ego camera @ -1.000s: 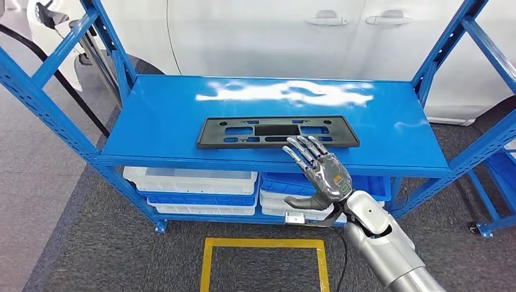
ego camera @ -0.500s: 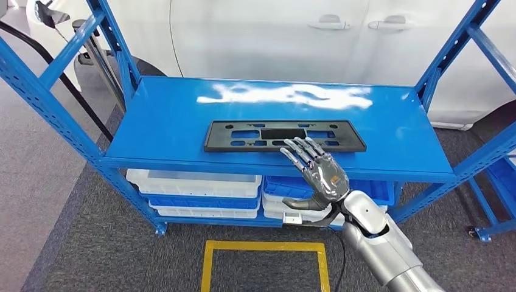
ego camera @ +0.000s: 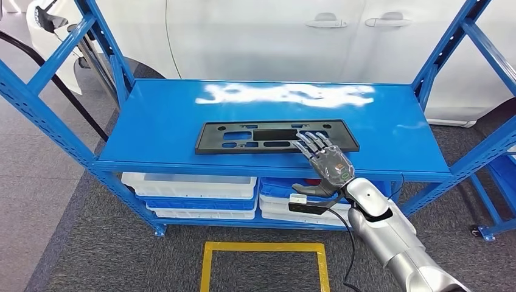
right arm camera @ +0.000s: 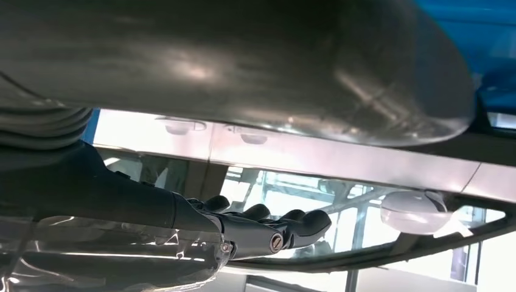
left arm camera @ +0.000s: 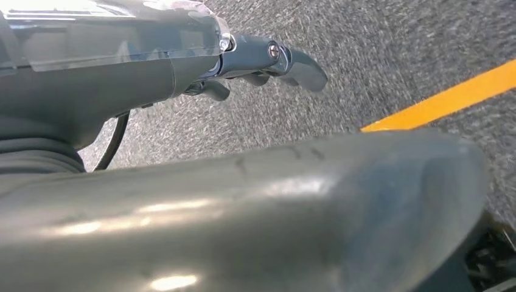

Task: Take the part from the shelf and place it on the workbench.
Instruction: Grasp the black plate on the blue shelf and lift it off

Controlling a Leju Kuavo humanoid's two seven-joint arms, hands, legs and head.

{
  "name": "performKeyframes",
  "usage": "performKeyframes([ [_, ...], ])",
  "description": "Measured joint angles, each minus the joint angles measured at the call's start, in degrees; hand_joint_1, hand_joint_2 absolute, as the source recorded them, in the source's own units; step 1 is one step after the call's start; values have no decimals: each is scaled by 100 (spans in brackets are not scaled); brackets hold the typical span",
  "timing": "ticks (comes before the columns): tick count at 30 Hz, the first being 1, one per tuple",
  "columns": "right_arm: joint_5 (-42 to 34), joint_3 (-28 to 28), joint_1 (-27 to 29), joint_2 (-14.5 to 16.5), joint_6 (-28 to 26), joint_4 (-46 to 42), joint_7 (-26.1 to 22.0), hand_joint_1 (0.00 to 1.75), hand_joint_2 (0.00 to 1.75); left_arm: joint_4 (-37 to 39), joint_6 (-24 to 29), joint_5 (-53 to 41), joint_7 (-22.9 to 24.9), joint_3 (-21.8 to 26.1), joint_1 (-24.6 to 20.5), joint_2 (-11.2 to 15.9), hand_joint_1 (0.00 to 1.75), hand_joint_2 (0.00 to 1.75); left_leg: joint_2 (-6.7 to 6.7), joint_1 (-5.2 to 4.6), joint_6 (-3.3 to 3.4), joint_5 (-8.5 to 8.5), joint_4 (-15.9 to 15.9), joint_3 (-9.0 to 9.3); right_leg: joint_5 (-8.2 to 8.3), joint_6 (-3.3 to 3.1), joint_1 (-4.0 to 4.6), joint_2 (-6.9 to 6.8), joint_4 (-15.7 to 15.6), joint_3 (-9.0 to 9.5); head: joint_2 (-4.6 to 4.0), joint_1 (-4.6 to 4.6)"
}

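Note:
The part (ego camera: 255, 135) is a long flat black plastic plate with cut-outs, lying on the blue shelf board (ego camera: 158, 121) near its front edge. My right hand (ego camera: 328, 164) reaches in from the lower right. Its fingers (ego camera: 311, 142) are stretched out flat over the plate's right section, and its thumb (ego camera: 307, 189) hangs below the shelf's front edge. It grips nothing. The right wrist view shows the same right hand (right arm camera: 243, 231) with its fingers straight. My left hand (left arm camera: 243, 61) hangs over grey carpet, holding nothing, its fingers loosely apart.
White and blue bins (ego camera: 188, 185) sit on the level under the shelf board. Blue uprights (ego camera: 447, 55) frame both ends. A white car (ego camera: 274, 36) stands right behind the shelf. A yellow square (ego camera: 264, 245) marks the carpet in front, and a black hose (ego camera: 61, 79) runs at the left.
My right hand has moved forward and a little to the right, so its fingers now lie further over the plate's right section. The part has not visibly moved.

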Motion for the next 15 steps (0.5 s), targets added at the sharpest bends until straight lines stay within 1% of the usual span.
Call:
performKeyframes([
  [1,17,0,-22,1,1,28,4,0,0,0,1,0,0,0,-1,1,0,0,2,8,-24,-159,282,-131,1,-30,-5,-6,-9,6,0,0],
  [3,85,1,-63,2,13,108,23,0,0,0,1,0,0,0,2,0,0,0,3,16,-52,-510,1065,-512,-8,-61,11,-11,-7,5,0,0],
  [4,135,2,-87,3,22,163,42,0,0,0,1,0,0,0,5,0,0,0,3,19,-59,-596,1369,-671,-12,-66,20,-13,-6,5,0,0],
  [5,189,6,-124,4,36,228,63,0,44,0,1,0,0,0,7,0,0,0,3,19,-57,-565,1471,-736,-15,-69,26,-12,-4,8,0,0],
  [6,242,14,-178,7,49,297,84,0,87,0,1,-1,0,0,6,0,0,0,3,19,-45,-422,1334,-689,-19,-68,30,-7,0,14,0,0],
  [7,292,24,-250,12,67,368,106,0,131,0,1,-3,0,0,2,1,0,0,4,19,-22,-203,996,-542,-25,-62,34,-2,5,24,0,0],
  [8,330,34,-333,19,89,440,127,0,175,0,1,-6,-2,0,-5,2,0,0,5,15,12,3,570,-351,-33,-52,37,4,9,34,0,0],
  [9,357,43,-420,27,110,513,150,0,175,0,1,-13,-5,0,-15,2,0,0,5,6,43,141,195,-177,-43,-32,48,8,20,37,0,0],
  [10,376,48,-503,33,131,584,174,0,175,0,0,-19,-8,0,-28,2,0,0,4,-5,70,211,-46,-66,-47,-7,56,9,26,34,0,0],
  [11,387,49,-576,38,145,651,195,0,175,0,-1,-23,-10,0,-37,2,0,0,2,-16,92,216,-153,-20,-47,25,60,9,28,29,0,0],
  [13,398,52,-684,42,155,752,214,0,175,1,-3,-27,-10,0,-49,0,0,0,-3,-15,139,229,-186,-12,-41,94,57,9,19,22,0,0],
  [14,402,57,-718,44,155,784,220,0,175,1,-4,-29,-10,-1,-50,-2,0,0,-3,-6,171,246,-212,1,-67,126,50,8,44,17,0,0],
  [15,407,63,-751,46,154,816,236,0,175,1,-4,-32,-9,-1,-55,-7,0,0,0,6,203,265,-242,13,-148,153,43,9,155,-28,0,0],
])
